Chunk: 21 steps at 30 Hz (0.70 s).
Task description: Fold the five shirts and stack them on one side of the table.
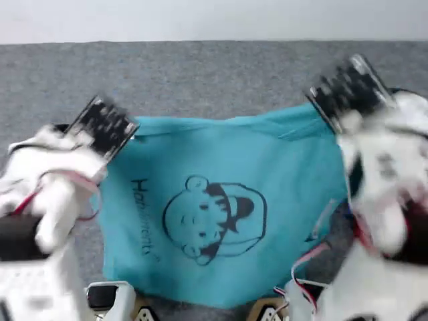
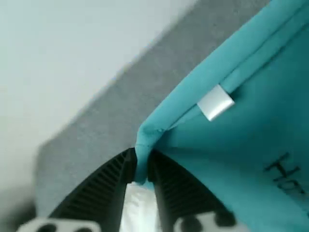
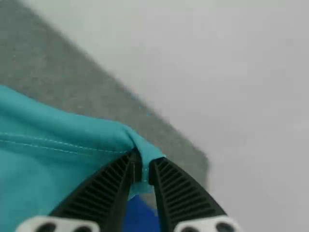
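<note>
Lettering [image 1: 142,215] flanks a cartoon face [image 1: 214,217] at nine o'clock on the teal shirt [image 1: 221,174]; left gripper [image 2: 140,169] and right gripper [image 3: 142,169] pinch its edge.

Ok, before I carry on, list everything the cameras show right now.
shirt: one, teal, spread over the table between the two arms.
print: one, a dark cartoon face with lettering beside it, facing up on the shirt.
label: one, white, at the shirt's folded edge near the left gripper.
table: one, grey surface, under the shirt.
left gripper: one, black, shut on a corner of the shirt's far edge.
right gripper: one, black, shut on the other far corner.
</note>
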Available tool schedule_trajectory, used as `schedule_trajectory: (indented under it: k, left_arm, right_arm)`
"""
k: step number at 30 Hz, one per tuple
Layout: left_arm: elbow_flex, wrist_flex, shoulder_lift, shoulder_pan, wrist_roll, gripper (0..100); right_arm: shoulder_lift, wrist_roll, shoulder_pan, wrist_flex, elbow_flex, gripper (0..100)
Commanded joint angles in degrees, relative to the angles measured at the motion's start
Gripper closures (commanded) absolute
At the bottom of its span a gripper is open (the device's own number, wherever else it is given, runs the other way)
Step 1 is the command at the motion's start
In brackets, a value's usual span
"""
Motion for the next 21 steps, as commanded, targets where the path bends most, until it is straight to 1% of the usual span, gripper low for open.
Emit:
schedule_trajectory:
  k: [1,5,8,10,13,16,21]
  left_arm:
    - [15.2,-17.5,0.2,0.2,-0.5,100]
    - [25.7,-34.8,0.2,0.1,-0.5,100]
    - [29.2,-44.5,1.1,0.1,-0.5,100]
    - [28.8,-49.0,4.0,0.0,-0.5,100]
    - [24.8,-52.6,10.3,-0.1,-0.5,100]
    - [18.2,-54.0,17.5,0.0,-0.5,100]
    - [4.9,-54.0,28.8,0.0,-0.5,100]
  right_arm:
    - [-1.0,0.1,-2.3,-11.8,15.2,98.7]
    - [-1.1,0.1,-2.4,-29.0,28.7,98.7]
    - [-1.1,0.1,-2.5,-40.6,35.6,98.7]
    - [-1.0,0.1,-3.6,-47.1,38.8,98.7]
    - [-0.9,0.4,-5.4,-55.6,42.1,98.7]
    - [0.3,1.1,-7.5,-64.0,44.0,98.7]
    - [7.6,6.1,-8.6,-78.4,44.0,98.7]
